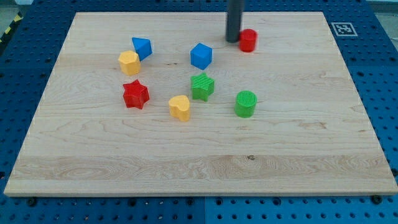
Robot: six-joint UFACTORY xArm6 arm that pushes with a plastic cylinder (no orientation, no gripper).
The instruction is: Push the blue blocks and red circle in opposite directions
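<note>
My tip (pixel 233 40) stands near the view's top, touching or nearly touching the left side of the red circle (pixel 248 40). A blue cube-like block (pixel 201 56) lies below and to the left of the tip. A second blue block, wedge-shaped (pixel 142 47), lies further left, right next to a yellow hexagonal block (pixel 129 63). The rod comes down from the view's top edge.
A red star (pixel 135 94), a yellow heart-like block (pixel 180 107), a green star (pixel 202 86) and a green cylinder (pixel 245 104) lie around the middle of the wooden board (pixel 311 155). A marker tag (pixel 341 28) sits at the board's top right corner.
</note>
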